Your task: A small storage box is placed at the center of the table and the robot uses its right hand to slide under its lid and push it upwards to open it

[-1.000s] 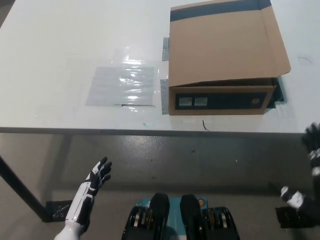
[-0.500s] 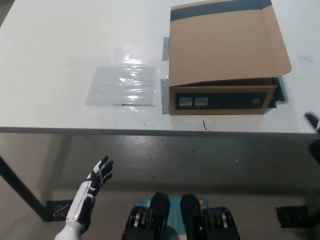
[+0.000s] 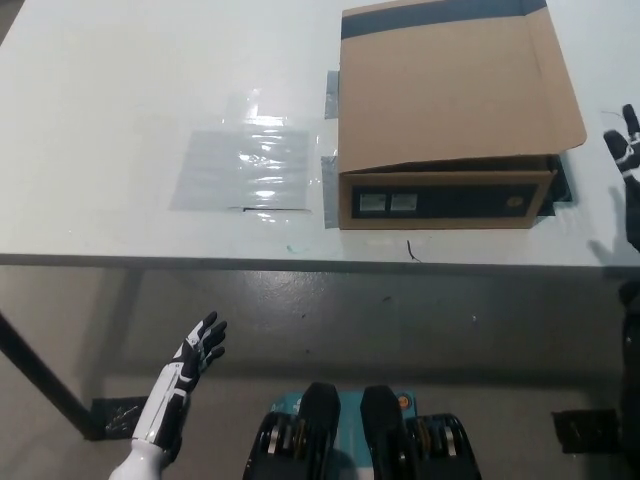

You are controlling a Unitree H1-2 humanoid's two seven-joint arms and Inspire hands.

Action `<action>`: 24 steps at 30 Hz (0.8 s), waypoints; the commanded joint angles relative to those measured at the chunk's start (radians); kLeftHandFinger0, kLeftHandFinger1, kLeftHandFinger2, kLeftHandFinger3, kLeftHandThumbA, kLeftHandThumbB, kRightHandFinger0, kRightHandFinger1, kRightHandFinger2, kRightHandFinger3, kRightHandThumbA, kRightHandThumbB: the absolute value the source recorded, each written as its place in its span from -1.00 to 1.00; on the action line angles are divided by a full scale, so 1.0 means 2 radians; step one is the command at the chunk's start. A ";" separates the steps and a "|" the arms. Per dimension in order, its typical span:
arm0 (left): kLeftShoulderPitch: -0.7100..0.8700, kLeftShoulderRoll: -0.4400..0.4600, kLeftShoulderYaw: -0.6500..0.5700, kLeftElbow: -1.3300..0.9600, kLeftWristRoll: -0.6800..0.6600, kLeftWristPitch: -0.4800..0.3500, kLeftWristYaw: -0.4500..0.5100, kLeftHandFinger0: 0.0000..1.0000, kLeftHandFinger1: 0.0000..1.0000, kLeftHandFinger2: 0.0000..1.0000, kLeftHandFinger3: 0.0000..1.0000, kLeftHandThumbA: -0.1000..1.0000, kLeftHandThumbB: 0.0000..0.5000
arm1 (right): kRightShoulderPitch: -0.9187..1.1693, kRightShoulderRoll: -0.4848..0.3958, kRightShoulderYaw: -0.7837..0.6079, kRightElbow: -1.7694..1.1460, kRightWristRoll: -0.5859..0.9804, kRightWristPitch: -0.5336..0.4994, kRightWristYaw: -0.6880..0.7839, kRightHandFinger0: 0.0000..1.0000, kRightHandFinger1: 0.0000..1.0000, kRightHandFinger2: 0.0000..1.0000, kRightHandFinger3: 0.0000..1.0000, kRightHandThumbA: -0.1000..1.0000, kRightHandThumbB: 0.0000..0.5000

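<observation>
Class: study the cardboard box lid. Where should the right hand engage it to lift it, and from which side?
Probably the lid's overhanging front-right corner: it juts past the box body, leaving a gap beneath. The right hand is beside that corner, so slide in from the right and push up.

The right hand [image 3: 626,150] is cut off by the right edge. The box [image 3: 450,120] runs off the top edge; its lid [image 3: 455,90] hides the inside.

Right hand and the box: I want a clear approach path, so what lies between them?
Only bare white table separates the right hand from the cardboard box, as the head view shows.
</observation>
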 commanded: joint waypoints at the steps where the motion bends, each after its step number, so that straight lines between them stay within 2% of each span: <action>1: -0.008 0.004 -0.003 -0.002 -0.003 -0.019 -0.007 1.00 1.00 1.00 1.00 1.00 1.00 | -0.039 0.001 -0.008 0.016 0.019 0.004 0.013 1.00 1.00 1.00 1.00 1.00 0.21; 24: -0.009 0.007 -0.004 -0.003 0.001 -0.019 -0.006 1.00 1.00 1.00 1.00 1.00 1.00 | -0.093 0.031 -0.032 0.108 0.050 0.014 0.024 1.00 1.00 1.00 1.00 1.00 0.23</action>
